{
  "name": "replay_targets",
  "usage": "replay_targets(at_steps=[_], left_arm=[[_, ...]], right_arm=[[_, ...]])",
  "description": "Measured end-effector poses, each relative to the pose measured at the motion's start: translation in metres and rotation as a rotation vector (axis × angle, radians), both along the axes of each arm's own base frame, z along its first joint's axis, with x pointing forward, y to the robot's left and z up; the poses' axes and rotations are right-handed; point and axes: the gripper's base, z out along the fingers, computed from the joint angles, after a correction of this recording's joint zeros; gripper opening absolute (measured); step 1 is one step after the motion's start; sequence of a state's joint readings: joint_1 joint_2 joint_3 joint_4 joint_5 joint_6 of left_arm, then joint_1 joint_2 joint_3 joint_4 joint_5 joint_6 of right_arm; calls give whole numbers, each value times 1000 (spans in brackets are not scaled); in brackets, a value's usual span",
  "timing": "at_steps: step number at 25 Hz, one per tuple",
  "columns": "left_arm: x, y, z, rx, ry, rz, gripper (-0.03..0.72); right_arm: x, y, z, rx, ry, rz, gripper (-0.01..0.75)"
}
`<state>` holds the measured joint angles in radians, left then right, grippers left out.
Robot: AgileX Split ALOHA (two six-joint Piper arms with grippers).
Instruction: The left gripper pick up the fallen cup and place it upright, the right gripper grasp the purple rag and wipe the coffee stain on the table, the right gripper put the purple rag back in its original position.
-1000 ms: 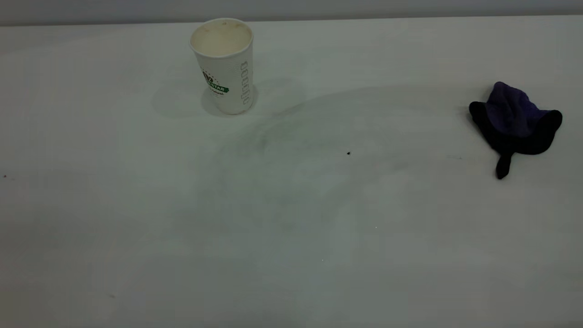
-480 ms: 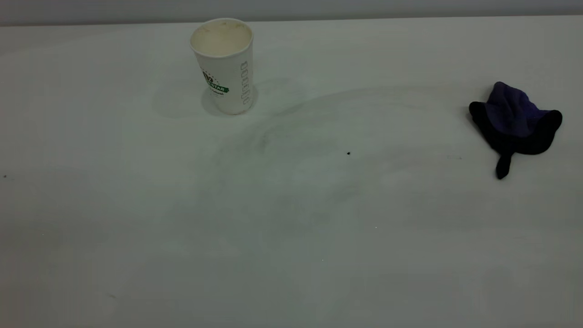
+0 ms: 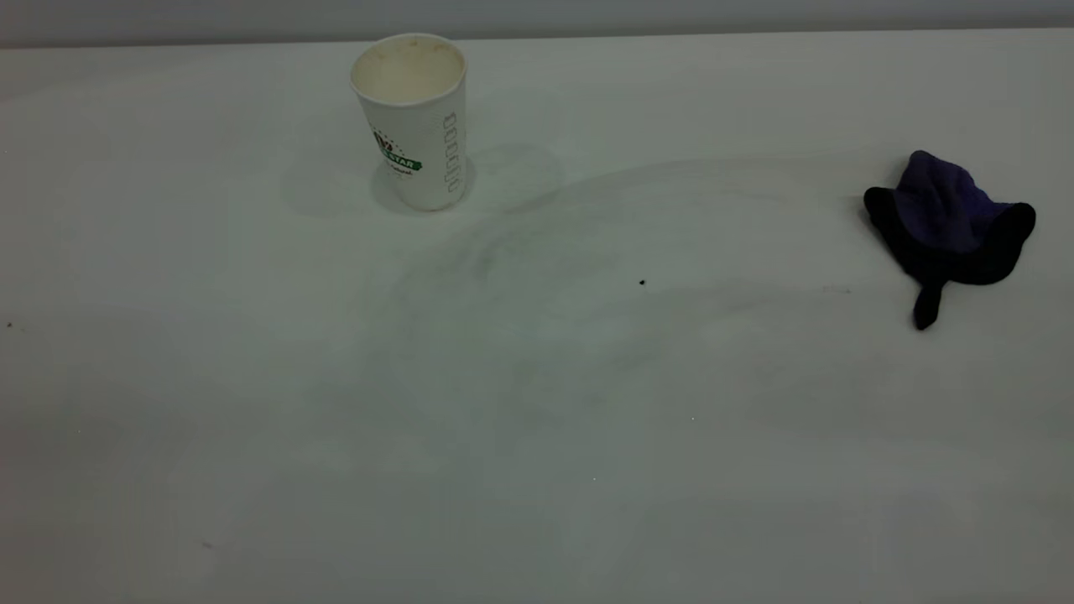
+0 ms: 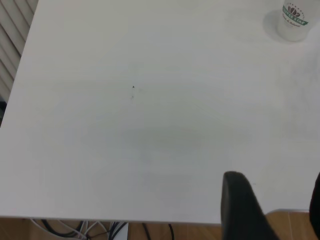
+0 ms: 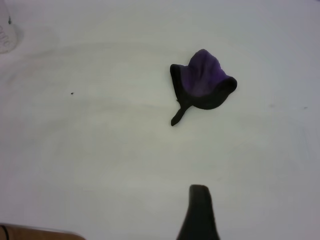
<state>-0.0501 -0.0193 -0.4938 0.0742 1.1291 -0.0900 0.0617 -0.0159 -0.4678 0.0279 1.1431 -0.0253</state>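
Observation:
The white paper cup point(image 3: 415, 126) with the green logo stands upright at the back left of the table point(image 3: 537, 470); it also shows in the left wrist view point(image 4: 294, 19). The purple rag point(image 3: 948, 222) lies crumpled at the right, tail tab toward the front; it also shows in the right wrist view point(image 5: 202, 85). No dark coffee blot shows, only faint grey smears point(image 3: 482, 260). Neither arm is in the exterior view. My left gripper point(image 4: 275, 185) is open and empty over the table's edge, far from the cup. Only one finger point(image 5: 199, 210) of my right gripper shows, apart from the rag and holding nothing.
A tiny black speck point(image 3: 642, 283) lies near the table's middle. The left wrist view shows the table's edge point(image 4: 100, 218) with cables and wooden floor below it. A grey wall runs behind the table's far edge.

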Motion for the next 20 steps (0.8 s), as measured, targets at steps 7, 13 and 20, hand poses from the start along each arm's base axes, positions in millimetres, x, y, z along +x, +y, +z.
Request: replay_targets(at_steps=[7,13,20], left_arm=[[0,0,0,0,0,0,401],[0,0,0,0,0,0,401],[0,0,0,0,0,0,401]], right_arm=[[0,-1,0,-9,-1,-5,637],[0,-1,0,-10,-1,-4,569],[0,-1,0,-10,-1,-4,465]])
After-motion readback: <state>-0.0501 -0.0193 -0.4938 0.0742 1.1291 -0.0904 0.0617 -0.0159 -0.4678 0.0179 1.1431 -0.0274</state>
